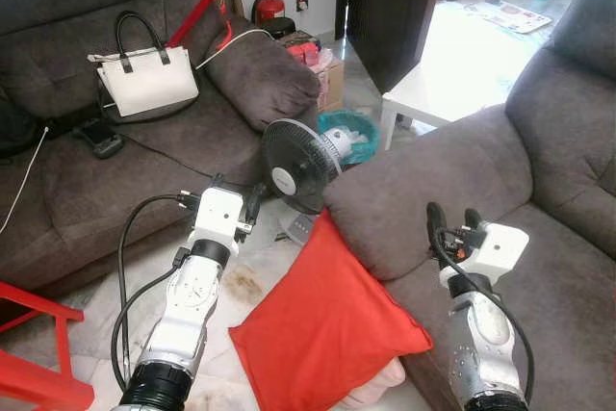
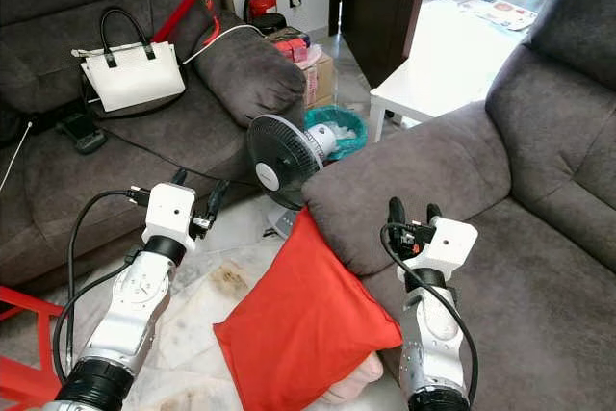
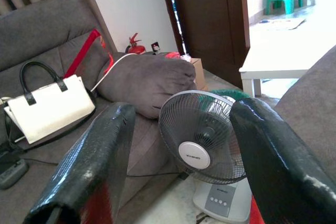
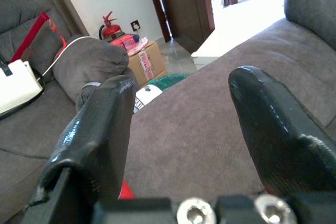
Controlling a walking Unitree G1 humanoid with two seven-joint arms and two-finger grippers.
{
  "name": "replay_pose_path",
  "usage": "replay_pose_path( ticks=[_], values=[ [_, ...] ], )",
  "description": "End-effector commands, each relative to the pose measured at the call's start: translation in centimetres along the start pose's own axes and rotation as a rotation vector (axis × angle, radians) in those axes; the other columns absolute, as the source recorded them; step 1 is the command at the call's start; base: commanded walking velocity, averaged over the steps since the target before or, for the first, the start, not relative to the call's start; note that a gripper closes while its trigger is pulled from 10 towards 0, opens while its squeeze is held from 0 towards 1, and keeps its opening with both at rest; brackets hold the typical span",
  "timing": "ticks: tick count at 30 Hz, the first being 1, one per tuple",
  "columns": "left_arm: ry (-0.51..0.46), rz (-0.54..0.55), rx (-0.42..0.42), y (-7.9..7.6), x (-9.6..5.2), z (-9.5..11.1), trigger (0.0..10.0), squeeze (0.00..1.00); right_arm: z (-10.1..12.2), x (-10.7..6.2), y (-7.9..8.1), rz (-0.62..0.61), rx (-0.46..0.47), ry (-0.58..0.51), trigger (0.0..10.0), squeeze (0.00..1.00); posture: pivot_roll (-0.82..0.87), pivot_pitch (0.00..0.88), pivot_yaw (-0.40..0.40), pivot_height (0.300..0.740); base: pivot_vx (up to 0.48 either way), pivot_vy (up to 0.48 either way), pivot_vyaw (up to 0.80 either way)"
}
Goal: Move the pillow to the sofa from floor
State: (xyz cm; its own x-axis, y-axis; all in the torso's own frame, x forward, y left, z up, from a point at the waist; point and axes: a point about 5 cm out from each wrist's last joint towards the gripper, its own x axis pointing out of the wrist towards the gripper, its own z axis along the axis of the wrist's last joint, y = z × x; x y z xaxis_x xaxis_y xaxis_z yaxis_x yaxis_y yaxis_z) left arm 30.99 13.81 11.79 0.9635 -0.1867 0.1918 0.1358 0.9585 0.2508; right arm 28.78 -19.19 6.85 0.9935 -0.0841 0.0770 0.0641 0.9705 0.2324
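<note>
A red pillow [image 1: 322,324] stands tilted on the tiled floor, its top corner leaning on the armrest [image 1: 414,199] of the grey sofa [image 1: 549,209] on my right. My left gripper [image 1: 239,190] hangs open above the floor, left of the pillow's top corner and well short of a small black fan [image 1: 296,166]. Over the sofa's front edge, beside the armrest, my right gripper [image 1: 453,218] is open with nothing between its fingers. The left wrist view looks past both fingers at the fan [image 3: 202,140]; the right wrist view looks along the grey armrest [image 4: 199,124].
A second grey sofa [image 1: 115,170] on the left holds a white handbag [image 1: 144,79] and cables. A teal basket [image 1: 351,132], a cardboard box, a fire extinguisher [image 1: 269,2] and a white table [image 1: 452,74] stand behind the fan. A red frame [image 1: 38,353] is at lower left.
</note>
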Motion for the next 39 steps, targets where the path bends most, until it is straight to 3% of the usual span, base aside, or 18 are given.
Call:
replay_pose_path(
  ticks=[1,19,39],
  values=[
    [-0.005,0.002,-0.002,0.0,-0.19,0.05,10.0,0.0,0.05,0.08,0.35,0.012,-0.001,0.003,10.0,0.0,0.09,0.06,0.052,0.726,0.0,0.0,0.0],
    [-0.001,-0.007,-0.007,-0.32,-0.13,0.03,10.0,0.0,-0.07,-0.03,0.45,0.02,-0.006,0.012,10.0,0.0,0.08,0.043,0.053,0.607,0.0,0.0,0.0],
    [0.015,0.001,-0.016,-0.27,-0.18,-0.31,10.0,0.0,-0.11,0.05,0.6,0.045,-0.016,0.02,10.0,0.0,0.08,0.053,0.042,0.607,0.0,0.0,0.0]
  ],
)
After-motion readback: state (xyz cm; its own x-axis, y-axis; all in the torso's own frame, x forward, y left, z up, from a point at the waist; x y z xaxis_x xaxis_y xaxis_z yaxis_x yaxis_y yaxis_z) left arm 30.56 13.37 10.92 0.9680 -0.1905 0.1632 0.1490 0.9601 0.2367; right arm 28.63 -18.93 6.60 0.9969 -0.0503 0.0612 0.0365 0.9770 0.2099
